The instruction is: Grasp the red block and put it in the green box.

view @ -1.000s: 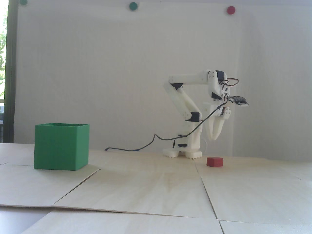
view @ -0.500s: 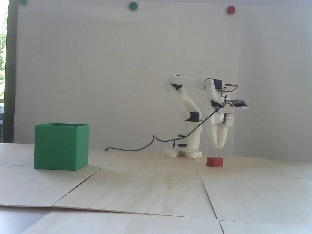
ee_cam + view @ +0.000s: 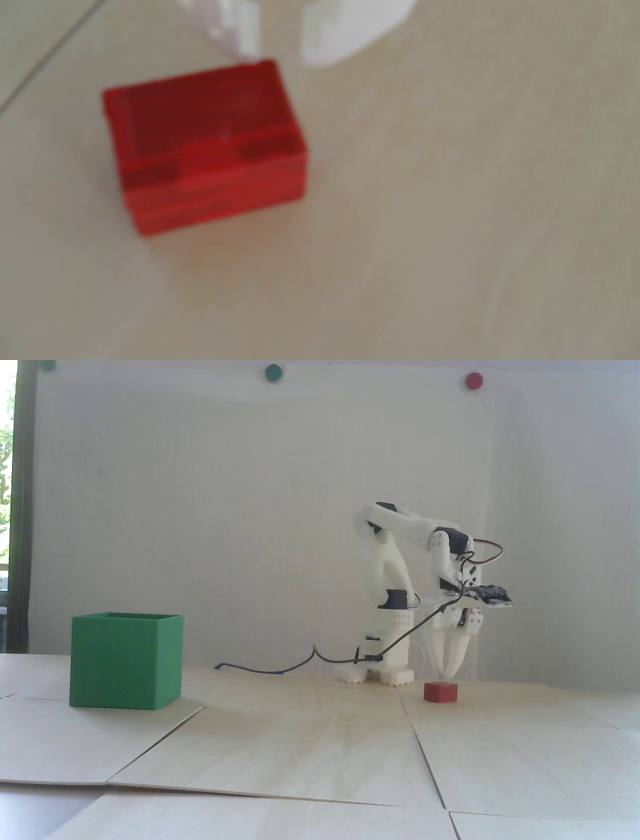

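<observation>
Red block (image 3: 441, 692): matte, low and wider than tall; rests flat on the counter (image 3: 320, 740), free of any grip, just in front of the arm's base in the fixed view. In the wrist view the red block (image 3: 204, 145) fills the left-centre, blurred.
Jaws: the gripper (image 3: 446, 672) points down, tips just above the block's far top edge; the two fingers are shut together and hold nothing. In the wrist view the gripper (image 3: 280, 59) enters from the top edge, one white finger touching or just over the block's far corner; which, cannot be told.
Alignment: block lies mostly to one side of the jaws, not between them.
Risk: opening the shut jaws and closing them from here would probably pinch a corner only, so the block may twist or skid away; descending further may press a fingertip onto its top.
Green box (image 3: 126, 661): open-topped, well apart to the left in the fixed view.
Cable (image 3: 320, 655): trails slack behind the arm.
</observation>
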Robot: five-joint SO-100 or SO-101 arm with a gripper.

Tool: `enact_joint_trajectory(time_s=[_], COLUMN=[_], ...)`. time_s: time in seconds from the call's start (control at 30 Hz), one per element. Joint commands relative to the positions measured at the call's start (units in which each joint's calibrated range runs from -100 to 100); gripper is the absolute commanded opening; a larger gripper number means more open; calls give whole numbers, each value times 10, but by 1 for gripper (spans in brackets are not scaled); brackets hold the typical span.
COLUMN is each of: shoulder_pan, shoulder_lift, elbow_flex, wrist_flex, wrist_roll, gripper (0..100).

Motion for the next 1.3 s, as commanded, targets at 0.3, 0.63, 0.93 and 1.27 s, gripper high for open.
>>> enact_joint_trajectory(time_s=[0.3, 0.63, 0.93, 1.27], shoulder_pan=[23, 63, 69, 68], shoulder_lift=[13, 13, 13, 21], elbow_flex=[-62, -62, -62, -53], wrist_flex=[7, 6, 6, 4], wrist_roll=[-2, 1, 1, -1], gripper=[2, 15, 28, 32])
